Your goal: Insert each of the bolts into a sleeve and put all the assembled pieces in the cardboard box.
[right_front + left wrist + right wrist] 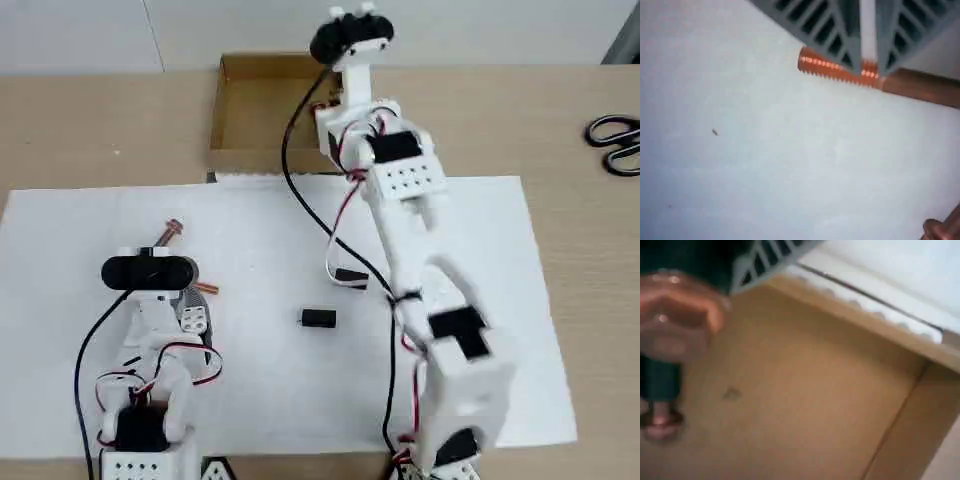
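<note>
left gripper [867, 61] low over bolt [835, 67] on the paper [270, 390], likely to pick it; grip cannot be told | loose sleeve [318, 318] waits mid-sheet | right gripper [715, 275] seems clamped on assembled piece [661, 382] above cardboard box [805, 390], ready for drop

A shallow open cardboard box [255, 110] sits at the tabletop's [100, 120] far side with a sleeved bolt [660, 375] above its floor, while one copper bolt [168, 233], another bolt [206, 288] and a short black sleeve [318, 318] lie apart on white paper [250, 400].
</note>
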Tool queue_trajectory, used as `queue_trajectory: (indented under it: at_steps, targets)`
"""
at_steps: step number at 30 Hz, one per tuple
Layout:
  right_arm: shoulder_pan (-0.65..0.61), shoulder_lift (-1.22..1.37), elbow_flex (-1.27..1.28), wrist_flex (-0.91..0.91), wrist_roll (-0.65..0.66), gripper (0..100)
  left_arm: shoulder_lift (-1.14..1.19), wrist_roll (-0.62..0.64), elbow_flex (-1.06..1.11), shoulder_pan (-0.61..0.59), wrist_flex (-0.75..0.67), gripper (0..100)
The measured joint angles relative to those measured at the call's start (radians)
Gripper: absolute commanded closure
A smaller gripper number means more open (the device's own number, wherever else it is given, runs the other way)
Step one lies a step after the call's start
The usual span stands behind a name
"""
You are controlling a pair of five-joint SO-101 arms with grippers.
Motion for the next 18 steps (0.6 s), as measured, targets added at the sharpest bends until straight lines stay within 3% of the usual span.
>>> queue_trajectory:
  at_steps: [18]
  targets:
    - [0.0, 0.713, -0.885, 0.0, 0.0, 99.5, 0.0, 0.0, 0.0, 0.0, 0.0, 99]
